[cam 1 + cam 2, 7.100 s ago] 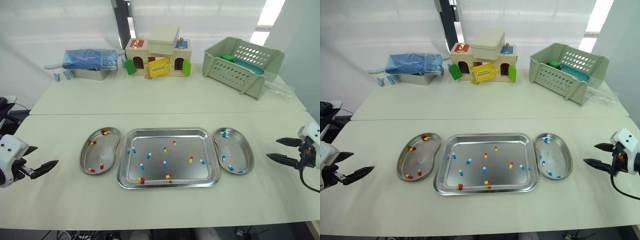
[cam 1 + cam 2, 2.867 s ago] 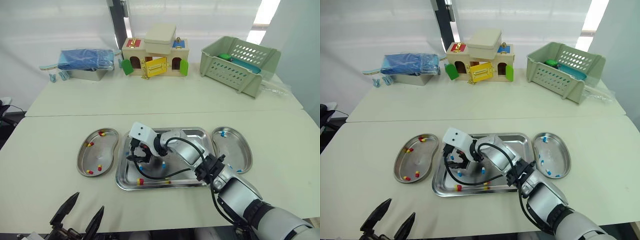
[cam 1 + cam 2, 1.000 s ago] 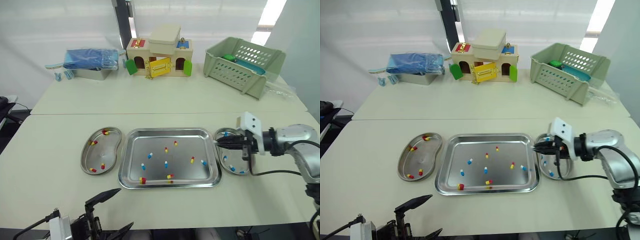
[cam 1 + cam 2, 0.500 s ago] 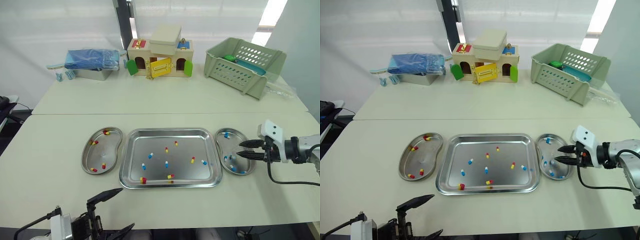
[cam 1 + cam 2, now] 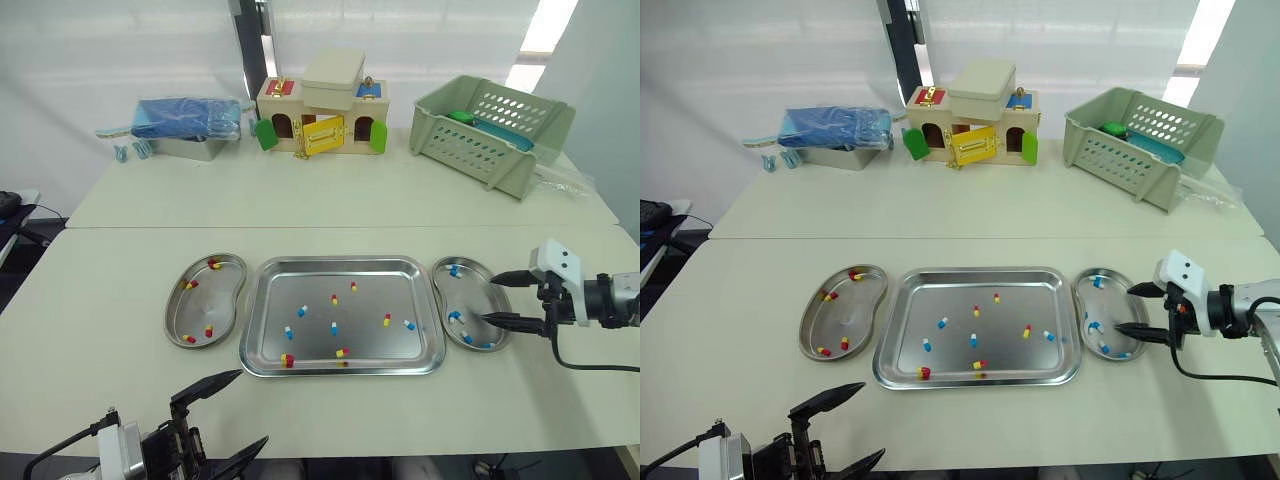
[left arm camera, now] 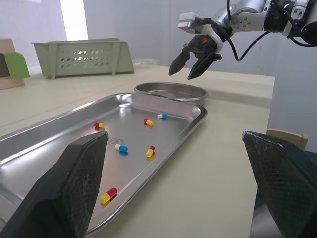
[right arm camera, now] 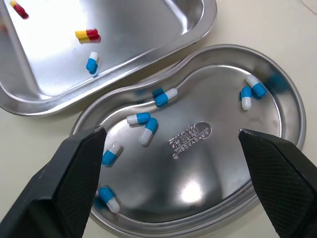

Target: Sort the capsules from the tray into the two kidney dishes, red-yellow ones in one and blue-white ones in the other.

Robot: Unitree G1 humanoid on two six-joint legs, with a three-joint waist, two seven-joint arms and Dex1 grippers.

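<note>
The steel tray (image 5: pixel 340 262) holds several loose capsules, red-yellow (image 5: pixel 338 352) and blue-white (image 5: pixel 301 311). To its left, a kidney dish (image 5: pixel 200 305) holds several red-yellow capsules (image 5: pixel 213 264). The kidney dish on the right (image 5: pixel 470 295) holds several blue-white capsules (image 7: pixel 143 118). My right gripper (image 5: pixel 490 298) hovers open at that dish's right rim, with nothing between its fingers (image 7: pixel 74 173). Low at the table's front edge, my left gripper (image 5: pixel 252 408) is open and empty, pointing toward the tray (image 6: pixel 148 106).
At the back of the table stand a wooden toy house (image 5: pixel 320 102), a green slatted basket (image 5: pixel 490 125) and a blue bag on a metal box (image 5: pixel 185 118). Bare tabletop surrounds the dishes.
My right gripper has drawn back to the right, from the tray's right edge across the right dish, and its fingers have spread apart. The left gripper stays low at the front.
</note>
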